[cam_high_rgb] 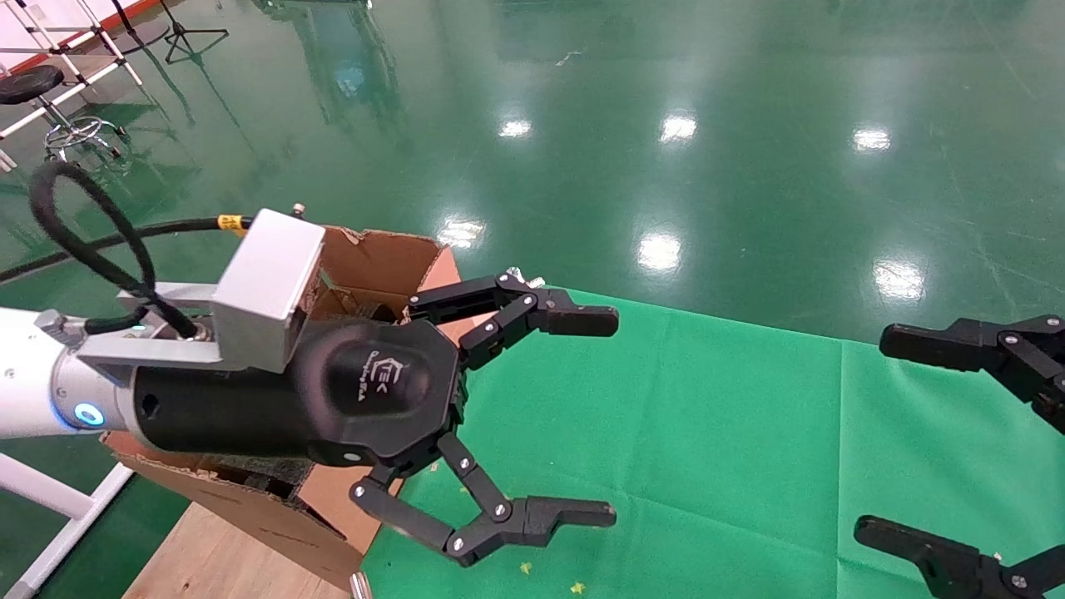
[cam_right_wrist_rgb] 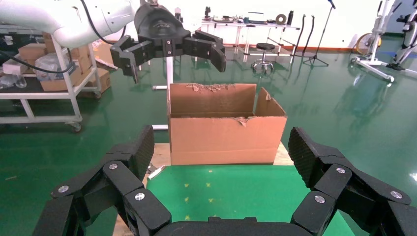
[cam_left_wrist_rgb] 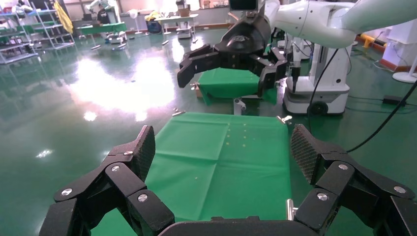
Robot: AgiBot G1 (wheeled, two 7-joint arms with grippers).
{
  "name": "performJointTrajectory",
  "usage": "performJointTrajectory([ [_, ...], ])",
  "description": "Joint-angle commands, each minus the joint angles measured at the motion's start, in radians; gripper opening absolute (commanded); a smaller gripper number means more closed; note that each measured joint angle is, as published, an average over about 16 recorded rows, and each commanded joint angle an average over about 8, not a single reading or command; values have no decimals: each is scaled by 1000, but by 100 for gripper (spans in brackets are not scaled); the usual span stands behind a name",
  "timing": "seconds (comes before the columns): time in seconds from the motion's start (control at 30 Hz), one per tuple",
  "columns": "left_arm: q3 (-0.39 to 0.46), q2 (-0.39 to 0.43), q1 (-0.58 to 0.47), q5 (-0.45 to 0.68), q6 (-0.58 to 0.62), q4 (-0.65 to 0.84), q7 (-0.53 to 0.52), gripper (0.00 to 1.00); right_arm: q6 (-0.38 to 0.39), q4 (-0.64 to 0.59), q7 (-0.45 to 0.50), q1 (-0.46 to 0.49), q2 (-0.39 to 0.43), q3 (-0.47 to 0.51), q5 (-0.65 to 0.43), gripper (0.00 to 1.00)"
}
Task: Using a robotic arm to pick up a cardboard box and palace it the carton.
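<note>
Head view: your left gripper (cam_high_rgb: 541, 420) hangs above the left edge of the green mat (cam_high_rgb: 707, 433), just beside the carton (cam_high_rgb: 366, 266), fingers spread wide and holding nothing. The right gripper (cam_high_rgb: 957, 441) sits at the right edge of the view, fingers also spread and empty. The box is not visible here; do not assume its position. Risk: the left wrist is close to the carton's torn flaps, so a careless swing could snag a flap and shift the carton.

Left wrist view: the left gripper's pads (cam_left_wrist_rgb: 143, 147) frame bare mat (cam_left_wrist_rgb: 221, 162) only. No box lies between or near them. The right gripper (cam_left_wrist_rgb: 228, 61) hovers opposite, well apart. Risk: closing now would grip nothing.

Right wrist view: the carton (cam_right_wrist_rgb: 226, 135) stands upright at the mat's far end, flaps raised, beneath the left gripper (cam_right_wrist_rgb: 169, 51). The box is not in sight here either, so its position relative to either gripper cannot be told. Locate it before you command any descent.
</note>
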Motion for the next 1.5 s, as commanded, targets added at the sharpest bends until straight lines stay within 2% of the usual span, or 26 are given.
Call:
performJointTrajectory([
  [0.03,-4,-1,5,-8,3,-5,2,100,0,0,0,0,0,0,0,100],
  [1.5,12,3,-14,24,-10,16,-8,100,0,0,0,0,0,0,0,100],
])
